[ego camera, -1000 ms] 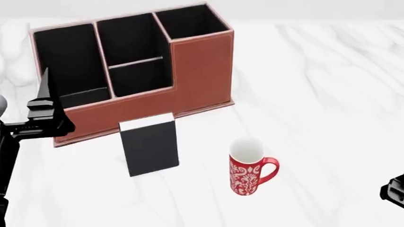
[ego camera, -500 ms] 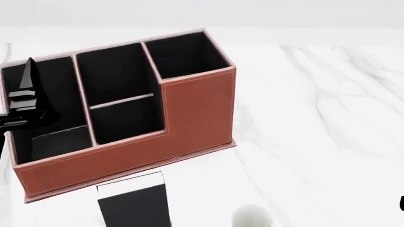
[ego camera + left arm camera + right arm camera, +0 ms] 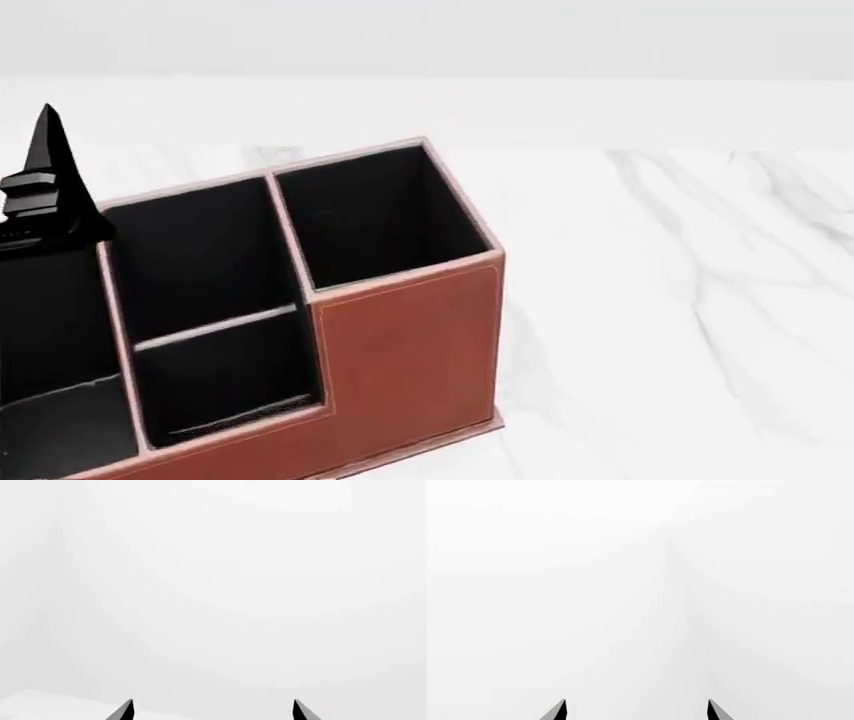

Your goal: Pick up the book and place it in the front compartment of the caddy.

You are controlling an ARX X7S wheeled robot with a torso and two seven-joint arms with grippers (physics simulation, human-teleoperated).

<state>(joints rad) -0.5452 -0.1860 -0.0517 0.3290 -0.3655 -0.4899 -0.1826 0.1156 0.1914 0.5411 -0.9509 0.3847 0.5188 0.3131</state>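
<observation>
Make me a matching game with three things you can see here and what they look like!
Things:
1. caddy outside wall
2. caddy lining
3. table

Looks:
A. white marble with grey veins
B. reddish-brown with stitched edges
C. black

Pairs: 1-B, 2-C, 3-A
</observation>
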